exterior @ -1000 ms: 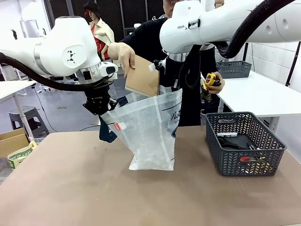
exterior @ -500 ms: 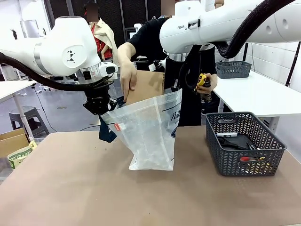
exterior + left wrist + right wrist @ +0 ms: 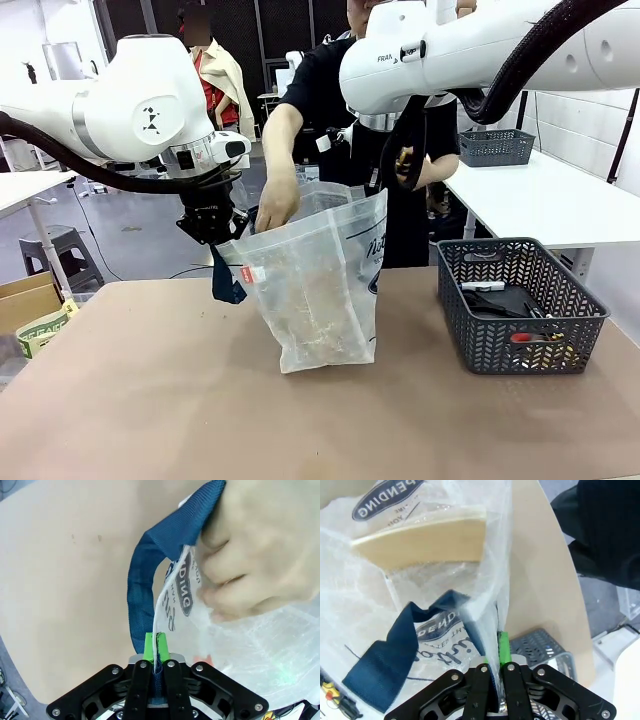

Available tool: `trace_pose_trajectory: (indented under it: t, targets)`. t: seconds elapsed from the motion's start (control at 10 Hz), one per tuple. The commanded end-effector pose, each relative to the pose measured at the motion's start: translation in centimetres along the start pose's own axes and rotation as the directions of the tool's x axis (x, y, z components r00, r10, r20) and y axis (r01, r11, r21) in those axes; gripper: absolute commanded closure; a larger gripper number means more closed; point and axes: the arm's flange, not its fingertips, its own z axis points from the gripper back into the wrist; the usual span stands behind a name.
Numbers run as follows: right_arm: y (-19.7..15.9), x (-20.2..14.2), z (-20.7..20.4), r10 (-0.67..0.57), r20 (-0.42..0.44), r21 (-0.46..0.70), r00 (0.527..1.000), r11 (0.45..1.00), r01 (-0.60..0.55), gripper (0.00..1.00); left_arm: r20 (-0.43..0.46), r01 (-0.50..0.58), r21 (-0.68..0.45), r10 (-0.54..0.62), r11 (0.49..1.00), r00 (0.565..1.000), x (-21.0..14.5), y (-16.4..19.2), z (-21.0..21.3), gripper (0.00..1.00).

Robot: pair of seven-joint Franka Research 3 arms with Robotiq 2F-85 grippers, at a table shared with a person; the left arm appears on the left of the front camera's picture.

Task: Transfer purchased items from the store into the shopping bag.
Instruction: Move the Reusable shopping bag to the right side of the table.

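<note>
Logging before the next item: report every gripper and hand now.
Left gripper: shut on bag edge.
Right gripper: shut on bag edge.
Person's hand: at bag mouth, grip unclear.
Other hand: holding a small yellow object.

I see the brown tabletop (image 3: 150, 400) on my front camera. Beyond it at right, a white table (image 3: 545, 205) carries a grey lattice basket (image 3: 497, 147); at left a grey stool (image 3: 58, 250) stands near a cardboard box (image 3: 22, 298).

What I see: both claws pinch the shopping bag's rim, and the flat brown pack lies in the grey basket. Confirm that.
Not quite. The flat brown pack lies inside the shopping bag, not in the grey basket; the right wrist view shows it through the plastic. The left claw and right claw do pinch the bag's rim.
</note>
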Motion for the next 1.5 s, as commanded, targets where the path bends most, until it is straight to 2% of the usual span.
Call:
trace_pose_trajectory:
  t: [0.0,1.4]
  targets:
    - [-0.06,-0.11,0.03,-0.006,0.000,-0.001,1.000,1.000,0.006,1.00,0.002,-0.010,-0.005,0.010,1.000,1.000,-0.02,0.07,0.21,1.00]
    - [-0.06,-0.11,0.03,-0.006,0.000,-0.001,1.000,1.000,0.006,1.00,0.002,-0.010,-0.005,0.010,1.000,1.000,-0.02,0.07,0.21,1.00]
